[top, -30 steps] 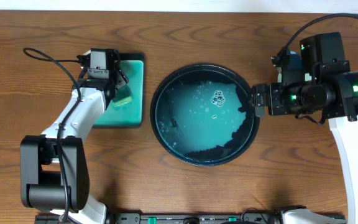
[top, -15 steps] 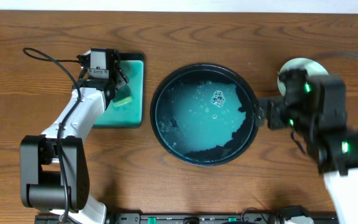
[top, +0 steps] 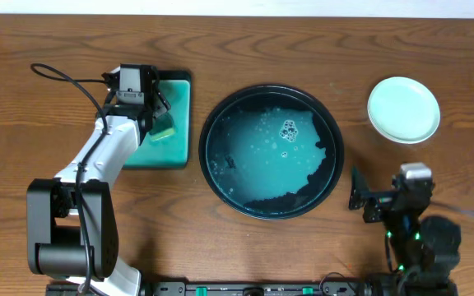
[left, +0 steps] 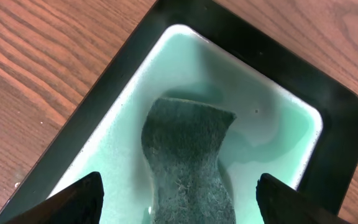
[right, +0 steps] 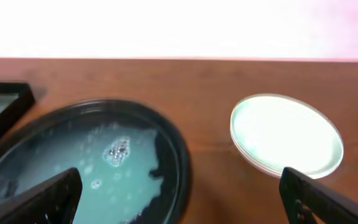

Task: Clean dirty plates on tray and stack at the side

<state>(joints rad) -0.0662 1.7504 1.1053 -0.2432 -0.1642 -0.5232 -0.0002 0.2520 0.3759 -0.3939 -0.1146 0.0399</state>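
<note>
While left fingers [left: 82, 198] hang wide over sponge [left: 188, 155] in small teal tray [left: 247, 53], right fingers [right: 316, 198] wide, empty; plates [top: 403, 109] stacked on worktop [top: 72, 49], just right of round black tray [top: 203, 152].

Overhead cam: fixed, looks straight down from far enough up to take in the whole table [top: 72, 41]. Left wrist cam: very near, steep downward look into the small teal tray [left: 328, 118]. The sponge [left: 188, 155] fills the centre and its own fingertips [left: 82, 198] sit in the bottom corners. Right wrist cam: low and set back, shallow slant across the tabletop toward the far edge. It has the round tray [right: 180, 155] on the left, the plates [right: 286, 134] on the right, and a background blown out white. Overhead shares the teal tray and sponge with left wrist, and the round tray and plates with right wrist. The wrist views overlap only at a teal tray corner, far left in right wrist.
</note>
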